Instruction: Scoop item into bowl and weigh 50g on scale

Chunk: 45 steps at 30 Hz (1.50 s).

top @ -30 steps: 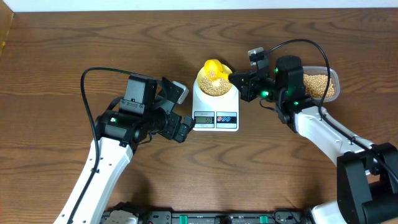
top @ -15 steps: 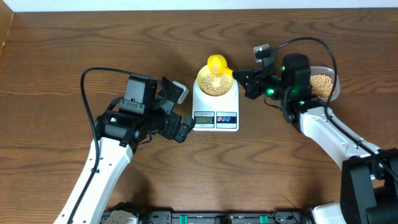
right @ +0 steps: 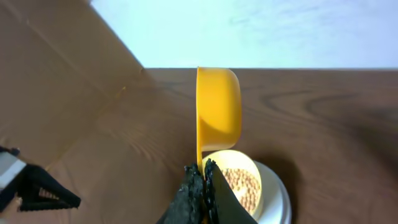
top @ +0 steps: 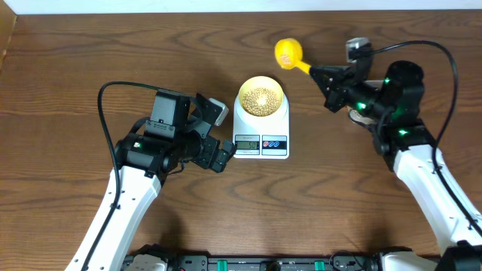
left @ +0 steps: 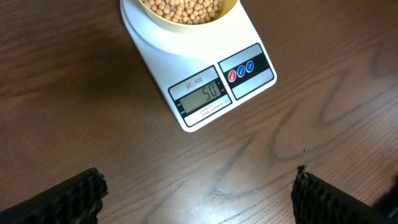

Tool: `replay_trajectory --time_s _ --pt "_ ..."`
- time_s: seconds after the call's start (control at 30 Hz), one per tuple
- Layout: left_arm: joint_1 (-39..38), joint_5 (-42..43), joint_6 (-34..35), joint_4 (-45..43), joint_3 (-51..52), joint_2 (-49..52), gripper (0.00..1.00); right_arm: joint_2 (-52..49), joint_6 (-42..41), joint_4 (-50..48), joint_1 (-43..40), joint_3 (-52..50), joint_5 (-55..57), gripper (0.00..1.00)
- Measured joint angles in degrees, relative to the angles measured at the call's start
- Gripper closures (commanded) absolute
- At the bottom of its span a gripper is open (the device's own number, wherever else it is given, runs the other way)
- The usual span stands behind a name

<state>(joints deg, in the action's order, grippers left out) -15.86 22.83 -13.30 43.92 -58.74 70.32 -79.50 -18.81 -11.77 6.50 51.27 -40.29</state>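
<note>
Just left of the scale [top: 260, 135], on the side nearest the arm bases, the left gripper [top: 219, 135] is spread wide with nothing between its ribbed black pads [left: 68, 199]. The scale is smooth white plastic, squarish with rounded corners, and sits on the dark, grained wooden table [top: 75, 75]. The left wrist view reads its grey display [left: 204, 93], which shows 50, with one red and two blue round buttons [left: 241, 68] beside it; from overhead the digits are small but legible.

On the scale's round platform stands the bowl [top: 261, 98], pale yellow and circular, filled partway with small round tan beans [top: 261, 99].

Beyond the scale's far right corner, the right gripper [top: 320, 75] is pinched tight on the thin handle of a glossy bright-yellow scoop [top: 287, 53]. The right wrist view shows the scoop turned on its side, rim vertical, with the bowl below it. That tilt is not clear from overhead.
</note>
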Motion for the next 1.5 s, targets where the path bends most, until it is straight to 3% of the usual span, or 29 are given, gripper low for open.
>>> replay_trajectory --time_s 0.47,0.67,1.03,1.33,1.5 --pt "0.0 0.0 0.0 -0.04 0.0 0.0 0.02 7.48 -4.68 17.79 -22.82 0.0 0.0 0.99" --pt "0.0 0.0 0.0 0.0 0.0 0.0 0.02 7.48 1.51 27.1 -28.09 0.0 3.39 0.99" --pt "0.0 0.0 0.0 -0.02 0.0 0.0 0.02 7.54 19.91 35.41 -27.47 0.0 19.37 0.99" --pt "0.0 0.0 0.0 -0.02 0.0 0.0 0.02 7.54 37.33 38.01 -19.23 0.0 31.89 0.99" --pt "0.0 0.0 0.0 -0.02 0.0 0.0 0.02 7.54 41.72 37.97 -15.78 0.0 39.3 0.99"
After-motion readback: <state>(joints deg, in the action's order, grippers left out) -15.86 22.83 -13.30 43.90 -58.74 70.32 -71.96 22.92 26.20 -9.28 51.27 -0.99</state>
